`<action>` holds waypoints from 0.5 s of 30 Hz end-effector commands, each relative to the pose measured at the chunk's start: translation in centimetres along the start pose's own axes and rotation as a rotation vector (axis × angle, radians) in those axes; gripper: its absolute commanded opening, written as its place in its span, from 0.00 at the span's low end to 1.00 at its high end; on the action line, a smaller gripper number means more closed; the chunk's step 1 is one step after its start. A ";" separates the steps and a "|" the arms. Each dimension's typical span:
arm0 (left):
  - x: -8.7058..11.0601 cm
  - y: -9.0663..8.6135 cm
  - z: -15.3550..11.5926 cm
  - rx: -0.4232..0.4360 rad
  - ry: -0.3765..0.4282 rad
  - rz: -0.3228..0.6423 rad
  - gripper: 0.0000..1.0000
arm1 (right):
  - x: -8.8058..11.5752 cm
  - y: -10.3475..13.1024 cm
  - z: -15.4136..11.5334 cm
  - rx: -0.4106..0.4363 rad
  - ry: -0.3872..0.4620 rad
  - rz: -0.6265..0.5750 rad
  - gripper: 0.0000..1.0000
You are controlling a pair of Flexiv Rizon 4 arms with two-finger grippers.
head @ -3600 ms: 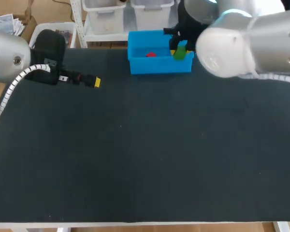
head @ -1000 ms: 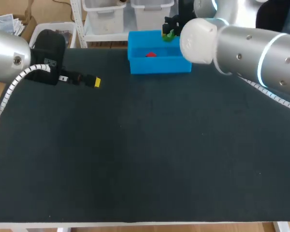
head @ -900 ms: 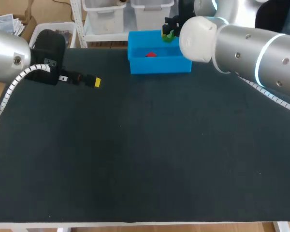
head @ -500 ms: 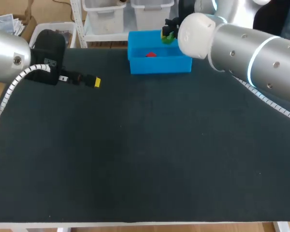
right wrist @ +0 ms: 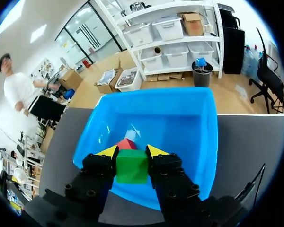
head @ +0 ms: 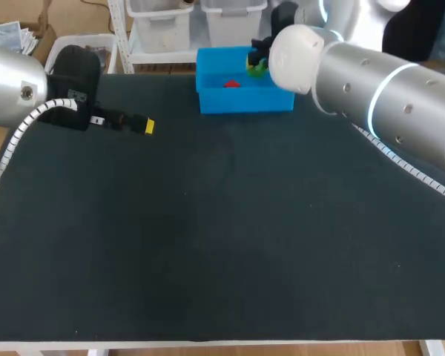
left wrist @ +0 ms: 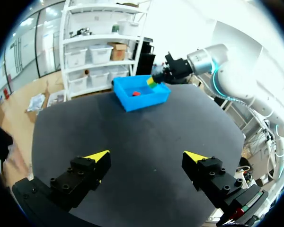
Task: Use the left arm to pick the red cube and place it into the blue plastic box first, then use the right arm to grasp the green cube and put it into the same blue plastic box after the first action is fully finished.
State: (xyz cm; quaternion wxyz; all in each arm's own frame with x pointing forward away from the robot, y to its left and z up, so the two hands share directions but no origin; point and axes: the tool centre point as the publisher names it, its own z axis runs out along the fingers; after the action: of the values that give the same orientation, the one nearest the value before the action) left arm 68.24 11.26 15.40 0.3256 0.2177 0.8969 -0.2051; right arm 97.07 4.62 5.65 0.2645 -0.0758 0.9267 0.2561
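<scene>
The blue plastic box stands at the table's far edge, with the red cube lying inside it. My right gripper hangs over the box's near right part, shut on the green cube; the red cube shows just ahead of its fingertips in the box. In the head view the green cube sits just right of the box's centre. My left gripper is open and holds nothing, far back at the table's left, its yellow tip above the mat. From there the box and green cube look distant.
The black table mat stretches wide in front of the box. My right arm's large grey link crosses above the table's far right.
My right gripper with the green cube has shifted slightly left and lower over the box. The right arm's link has swung toward the near right. The left arm has not moved.
</scene>
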 end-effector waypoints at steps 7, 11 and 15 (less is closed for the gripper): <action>0.1 0.2 0.0 0.008 -0.003 0.002 1.00 | -0.2 -0.9 1.1 0.019 0.032 0.011 0.00; 0.1 0.2 0.0 0.008 -0.003 0.002 1.00 | -0.1 -1.3 1.3 0.030 0.041 0.017 0.00; 0.1 0.2 0.0 0.008 -0.003 0.002 1.00 | 0.0 -1.4 1.5 0.039 0.053 0.025 0.00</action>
State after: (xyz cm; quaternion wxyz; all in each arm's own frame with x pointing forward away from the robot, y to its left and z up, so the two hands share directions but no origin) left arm 68.24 11.25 15.40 0.3256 0.2177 0.8969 -0.2051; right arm 96.75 3.77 4.07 0.2483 -0.0642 0.9361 0.2407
